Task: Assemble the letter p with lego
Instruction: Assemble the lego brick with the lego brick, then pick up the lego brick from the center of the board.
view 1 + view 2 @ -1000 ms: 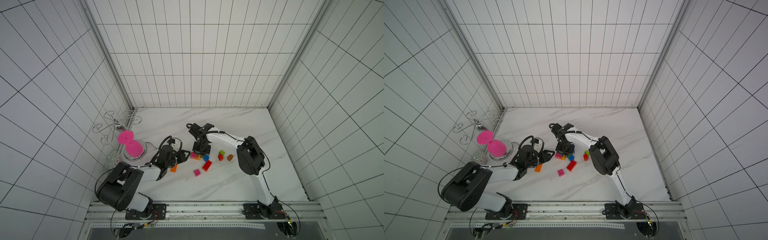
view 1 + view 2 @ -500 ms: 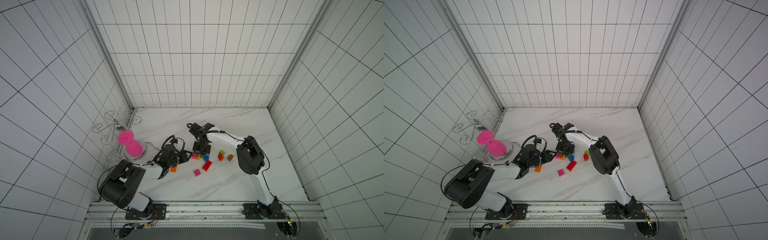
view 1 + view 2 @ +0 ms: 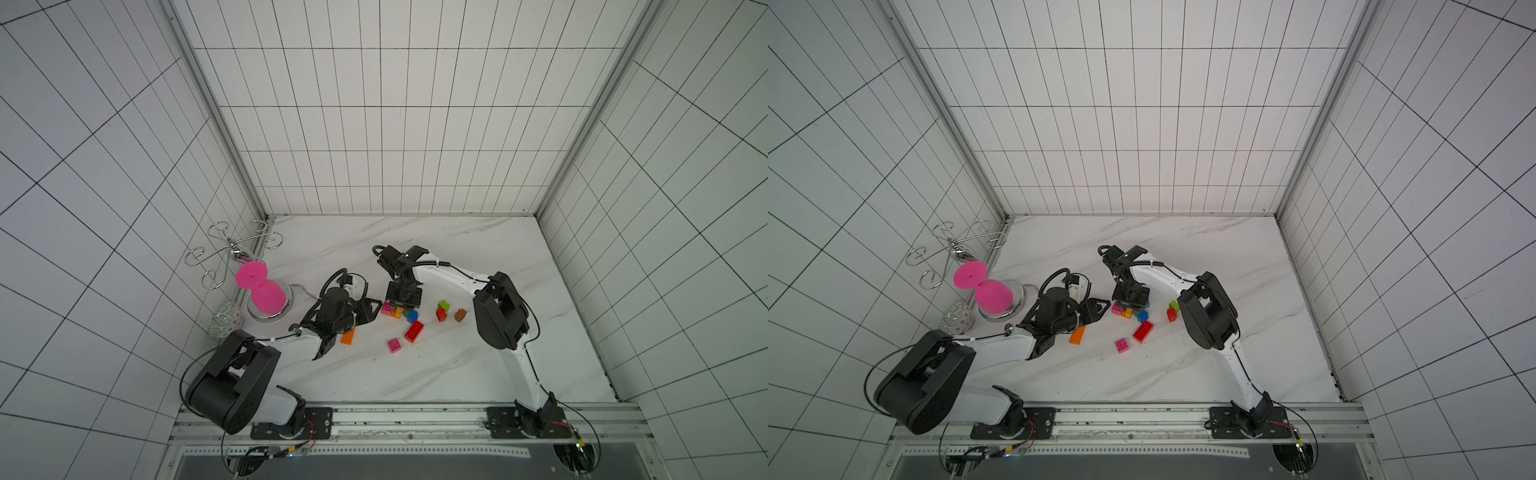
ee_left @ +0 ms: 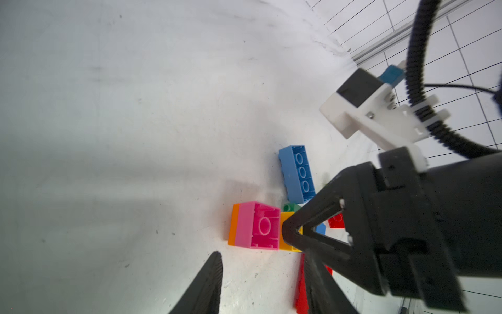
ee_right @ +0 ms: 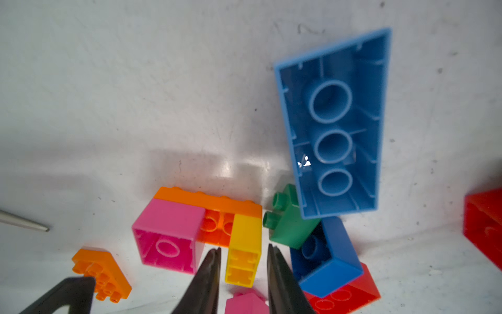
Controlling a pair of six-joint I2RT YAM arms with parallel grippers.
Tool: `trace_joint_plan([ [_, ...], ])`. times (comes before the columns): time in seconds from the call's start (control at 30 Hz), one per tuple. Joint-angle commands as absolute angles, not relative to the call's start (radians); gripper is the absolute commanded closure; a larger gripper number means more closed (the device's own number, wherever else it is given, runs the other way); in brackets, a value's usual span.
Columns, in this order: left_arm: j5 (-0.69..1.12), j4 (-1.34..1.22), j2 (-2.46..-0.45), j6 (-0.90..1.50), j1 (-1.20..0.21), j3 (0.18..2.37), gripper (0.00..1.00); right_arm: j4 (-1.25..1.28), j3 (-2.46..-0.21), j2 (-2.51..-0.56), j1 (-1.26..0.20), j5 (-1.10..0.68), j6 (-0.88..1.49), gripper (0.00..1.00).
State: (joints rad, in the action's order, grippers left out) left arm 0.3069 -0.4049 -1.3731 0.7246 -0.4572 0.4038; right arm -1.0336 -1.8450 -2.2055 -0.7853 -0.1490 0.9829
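A small lego build point(image 3: 392, 309) lies mid-table: a pink brick point(image 5: 168, 233) and a yellow brick point(image 5: 244, 244) on a long orange brick point(image 5: 206, 201). My right gripper point(image 5: 244, 255) points down over it, open, its fingers either side of the yellow brick with slim gaps. Green point(image 5: 288, 225), light blue point(image 5: 334, 122) and dark blue point(image 5: 326, 261) bricks lie heaped beside it. My left gripper point(image 4: 263, 266) is low beside the build, open and empty, with a red brick point(image 4: 300, 288) behind one finger. A loose orange brick point(image 3: 348, 336) lies near the left arm.
Loose red point(image 3: 414, 331), pink point(image 3: 393, 345), green point(image 3: 443, 306), small red point(image 3: 441, 315) and brown point(image 3: 460, 315) bricks lie scattered to the right. A pink hourglass cup point(image 3: 262, 291), a wire rack point(image 3: 232, 253) and a patterned ball point(image 3: 226, 326) stand by the left wall.
My right gripper's jaws have parted and now stand off the yellow brick. The left gripper has risen slightly.
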Motion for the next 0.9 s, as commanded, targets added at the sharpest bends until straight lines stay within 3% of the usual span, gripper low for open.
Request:
trace_joint_plan([
  [0.0, 0.251, -0.381, -1.308, 0.69, -0.458, 0.394, 0.51, -1.068, -1.875, -2.138, -0.78, -0.117, 0.985, 0.66],
  [0.2, 0.219, -0.366, -1.208, 0.669, -0.457, 0.372, 0.5, -1.067, -1.849, -2.082, -0.78, -0.113, 0.965, 0.61],
  [0.33, 0.186, -0.368, -1.088, 0.649, -0.46, 0.334, 0.46, -1.035, -1.78, -1.98, -0.795, -0.008, 0.866, 0.58],
  [0.47, 0.149, -0.343, -0.934, 0.63, -0.463, 0.3, 0.35, -0.974, -1.644, -1.838, -0.802, 0.078, 0.705, 0.44],
  [0.6, 0.095, -0.294, -0.753, 0.607, -0.472, 0.265, 0.19, -0.877, -1.47, -1.662, -0.794, 0.106, 0.622, 0.2],
  [0.73, 0.044, -0.251, -0.593, 0.587, -0.481, 0.238, 0.03, -0.844, -1.36, -1.535, -0.776, 0.144, 0.589, 0.08],
  [0.8, 0.023, -0.228, -0.538, 0.579, -0.483, 0.232, 0.03, -0.814, -1.31, -1.484, -0.769, 0.163, 0.574, 0.01],
  [0.87, 0.001, -0.218, -0.503, 0.577, -0.483, 0.224, 0.03, -0.769, -1.262, -1.448, -0.754, 0.133, 0.554, 0.01],
])
